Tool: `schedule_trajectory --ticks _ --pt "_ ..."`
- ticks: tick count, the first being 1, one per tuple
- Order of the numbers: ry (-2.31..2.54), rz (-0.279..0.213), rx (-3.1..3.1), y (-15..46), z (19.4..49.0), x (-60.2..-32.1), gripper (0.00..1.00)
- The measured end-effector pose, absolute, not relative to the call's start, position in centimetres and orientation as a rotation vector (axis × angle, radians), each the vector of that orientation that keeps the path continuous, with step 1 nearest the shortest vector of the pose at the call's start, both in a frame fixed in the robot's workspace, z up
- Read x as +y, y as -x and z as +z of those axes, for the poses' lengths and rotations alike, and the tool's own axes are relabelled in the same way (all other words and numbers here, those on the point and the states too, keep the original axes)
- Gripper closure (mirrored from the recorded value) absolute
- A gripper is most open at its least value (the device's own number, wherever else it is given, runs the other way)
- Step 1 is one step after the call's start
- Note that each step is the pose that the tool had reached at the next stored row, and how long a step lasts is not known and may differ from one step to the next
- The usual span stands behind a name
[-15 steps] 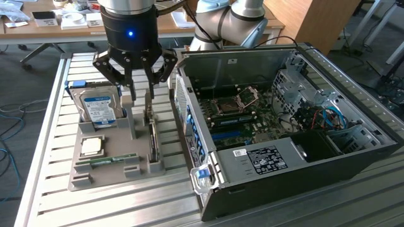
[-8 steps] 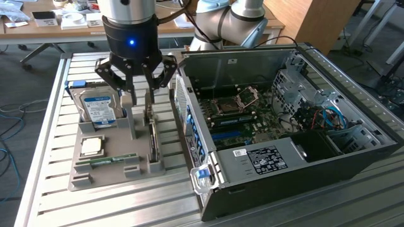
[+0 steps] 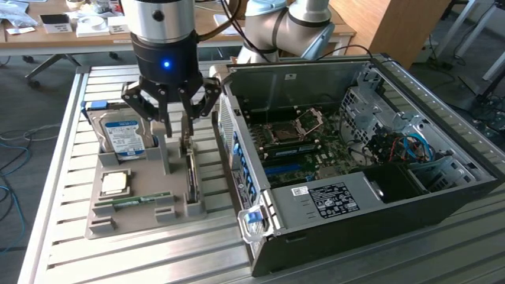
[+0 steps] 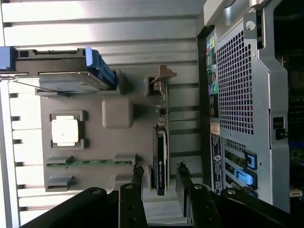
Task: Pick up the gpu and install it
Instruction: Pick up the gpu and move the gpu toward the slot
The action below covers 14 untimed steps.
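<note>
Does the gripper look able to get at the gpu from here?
Likely yes: the gripper hangs over the gpu with jaws open, one to each side of it as it stands on edge in the tray; nothing lies between.

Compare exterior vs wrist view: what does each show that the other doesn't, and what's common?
Exterior view: the inside of the open PC case, with motherboard, power supply and cables; also the arm's body with its blue light.
Wrist view: the case's rear face-on, with perforated grille and port column.
Both: the grey tray holding hard drive, CPU, RAM stick and the gpu standing on edge; jaws open, one on each side of the gpu.
</note>
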<state>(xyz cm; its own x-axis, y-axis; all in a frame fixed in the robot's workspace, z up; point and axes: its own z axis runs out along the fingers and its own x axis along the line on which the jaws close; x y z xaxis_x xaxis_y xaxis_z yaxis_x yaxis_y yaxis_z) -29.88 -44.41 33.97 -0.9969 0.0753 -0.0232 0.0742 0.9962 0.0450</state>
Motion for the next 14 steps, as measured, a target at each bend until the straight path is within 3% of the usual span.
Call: schedule_trajectory --ticks 14 --pt "-0.117 0.069 3.114 29.9 32.6 -44.4 0.58"
